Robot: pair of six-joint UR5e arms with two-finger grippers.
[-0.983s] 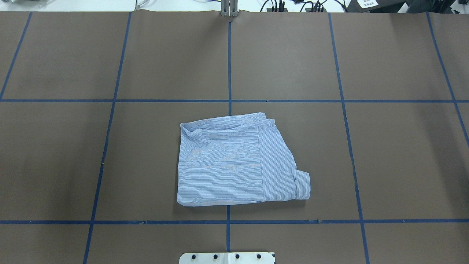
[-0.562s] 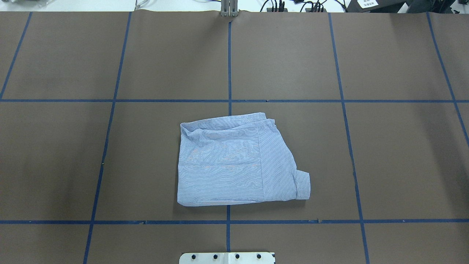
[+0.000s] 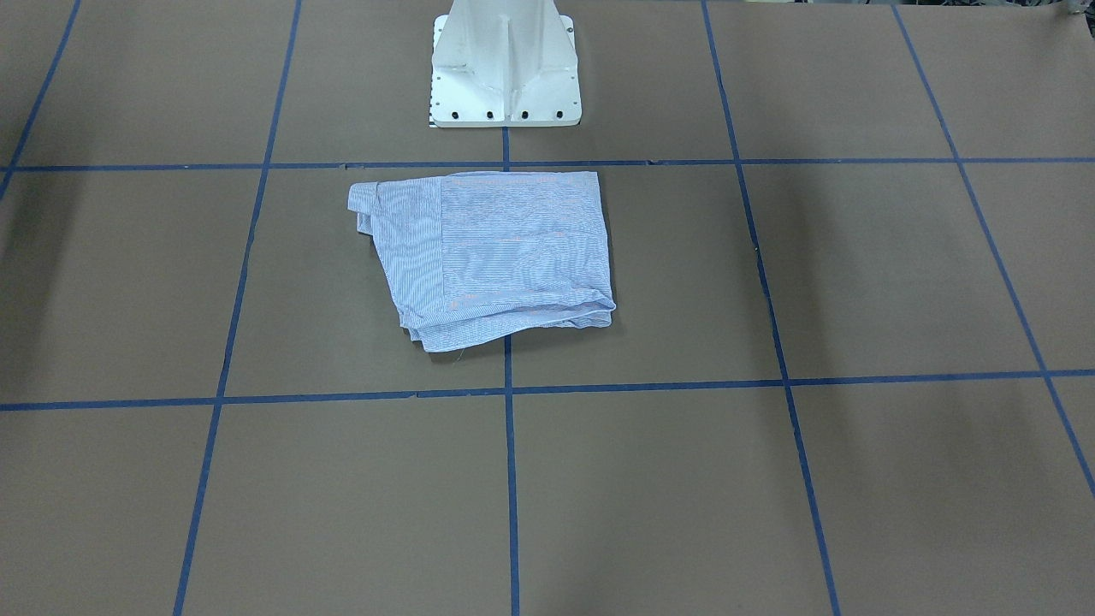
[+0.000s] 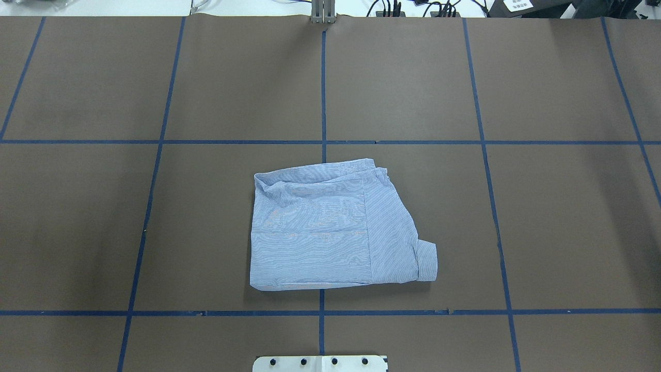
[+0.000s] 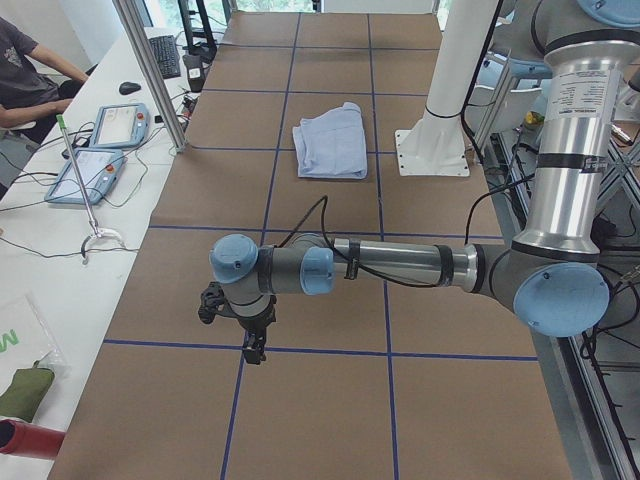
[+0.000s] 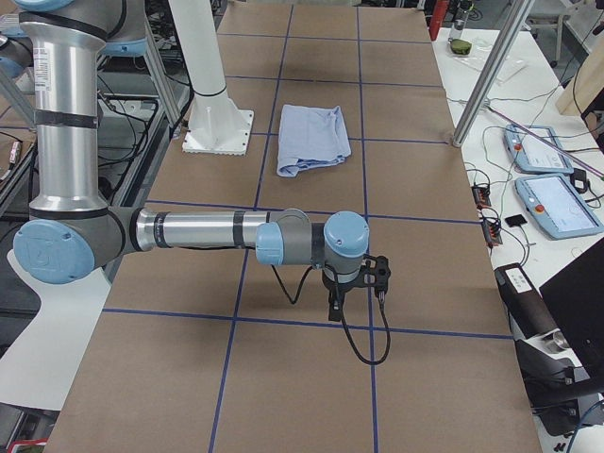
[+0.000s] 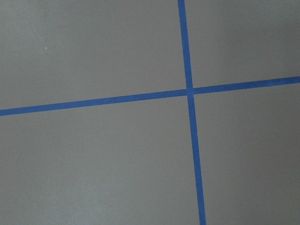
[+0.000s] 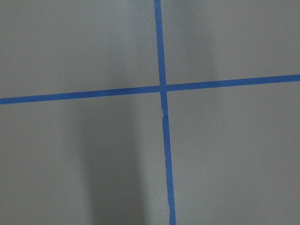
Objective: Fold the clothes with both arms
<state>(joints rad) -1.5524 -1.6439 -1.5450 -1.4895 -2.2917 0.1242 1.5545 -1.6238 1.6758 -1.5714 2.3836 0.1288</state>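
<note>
So, the shirt [image 4: 320, 232] is folded and lying on its own.
It's between left claw [image 5: 250, 352] and right claw [image 6: 336, 310], well apart from both on the tabletop [image 4: 568, 222]; can't tell if either's spread.

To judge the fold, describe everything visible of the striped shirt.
The shirt is light blue cloth with fine white stripes, folded into a rough, slightly rumpled rectangle. It lies flat on the brown table, astride the centre tape line, just ahead of the white pedestal base. A cuff sticks out at its robot-side right corner. Only the table touches it.
</note>
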